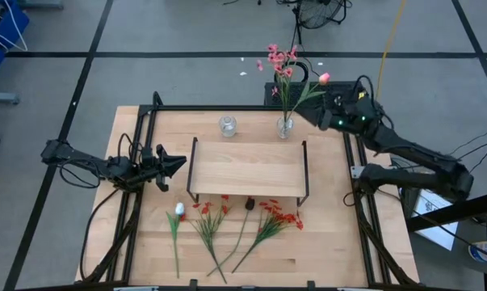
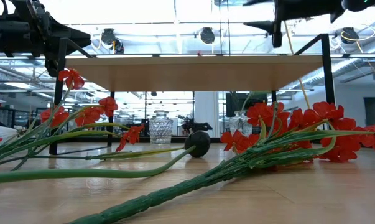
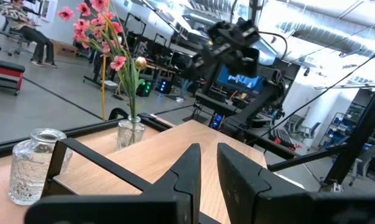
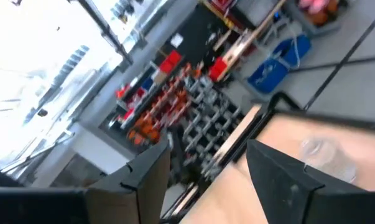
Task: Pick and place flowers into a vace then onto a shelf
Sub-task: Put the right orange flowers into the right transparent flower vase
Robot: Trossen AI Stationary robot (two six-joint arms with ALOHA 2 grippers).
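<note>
Lying along the worktop's front edge, four loose flowers (image 1: 227, 226) fan out side by side: a white-pink tulip bud (image 1: 178, 210) nearest the left edge, then a red-blossomed stem (image 1: 211, 212), a dark bud (image 1: 249, 204), and a fuller red spray (image 1: 279, 217) toward the right. Just behind them, at the worktop's middle, stands the shelf (image 1: 247, 168), a pale wood board on thin black end frames, bare on top. Behind the shelf, near the back edge, a small glass vase (image 1: 285, 127) holds pink flowers (image 1: 279, 65) and a pink-tipped stem (image 1: 324, 78) that lean out past the edge. An empty glass vase (image 1: 227, 125) stands just to its left. The right gripper (image 1: 328, 113) hovers close beside the filled vase near the back right corner, its jaws apart and gripping nothing. The left gripper (image 1: 177, 164) waits at the left edge, pointing at the shelf's left end, jaws nearly together with a narrow gap, empty.
</note>
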